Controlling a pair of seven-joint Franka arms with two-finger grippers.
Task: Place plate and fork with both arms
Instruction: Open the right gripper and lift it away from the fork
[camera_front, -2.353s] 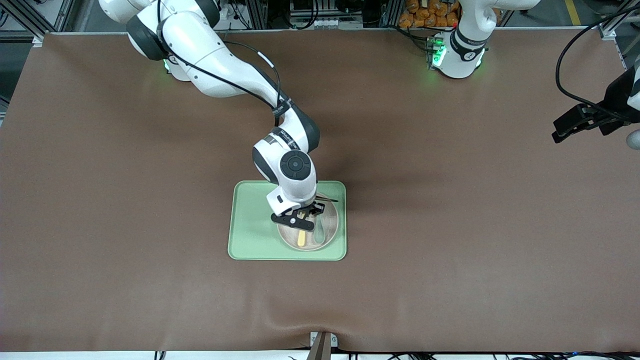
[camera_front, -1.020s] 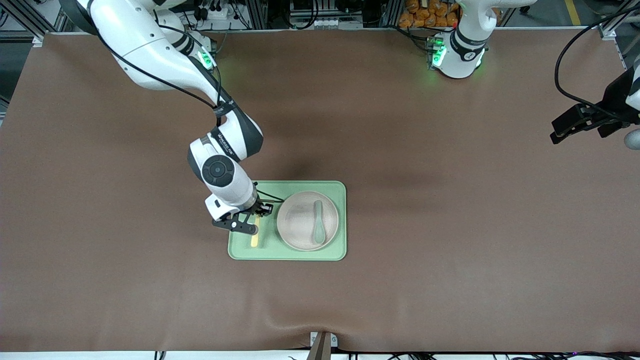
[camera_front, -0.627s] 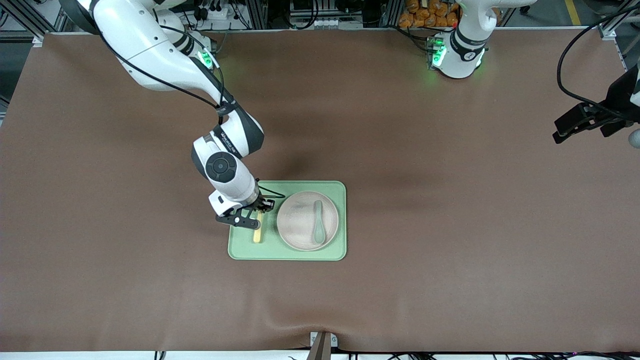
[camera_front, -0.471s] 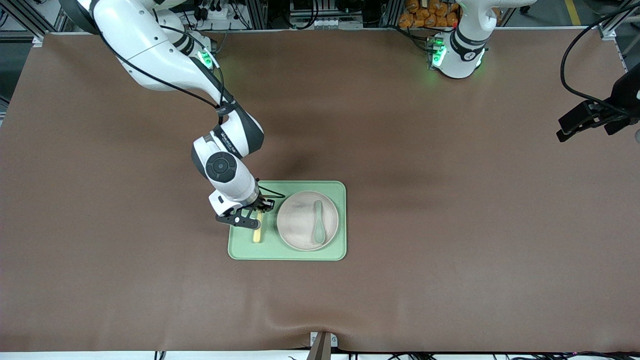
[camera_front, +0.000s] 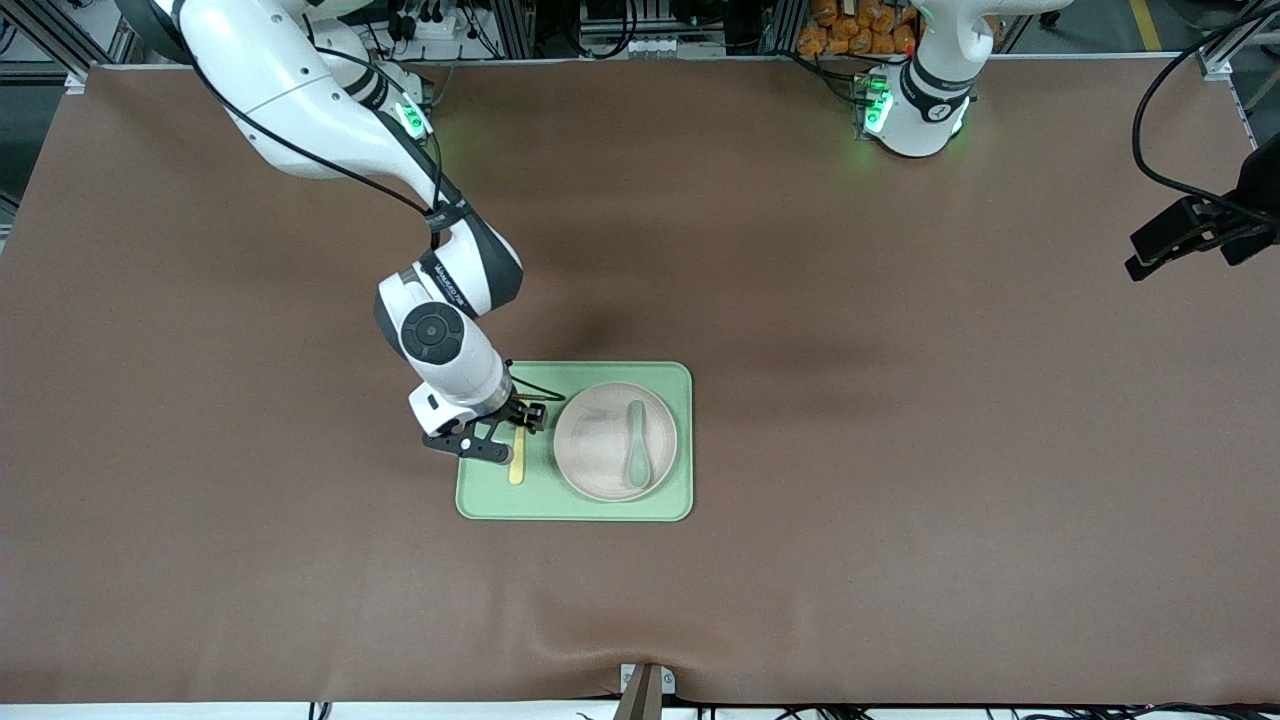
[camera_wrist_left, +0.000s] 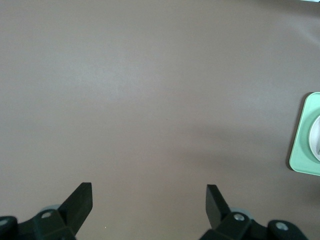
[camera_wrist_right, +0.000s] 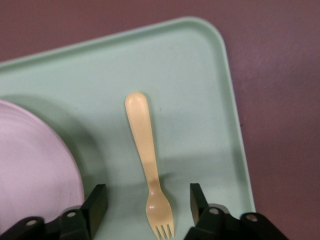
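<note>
Fork (camera_wrist_right: 149, 165) tines partly cut off; right gripper (camera_wrist_right: 148, 200) open astride.

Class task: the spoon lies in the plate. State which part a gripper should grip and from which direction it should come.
Grip the spoon by its narrow handle, probably from straight above, fingers across it. It lies flat in the plate, so the low rim blocks any sideways approach.

- The yellow fork (camera_wrist_right: 148, 162) lies flat on the green tray (camera_wrist_right: 195, 90).
- The plate (camera_wrist_right: 30, 170) sits beside it (not touching).
- The right gripper (camera_wrist_right: 148, 205) hangs over the fork, fingers wide apart.
</note>
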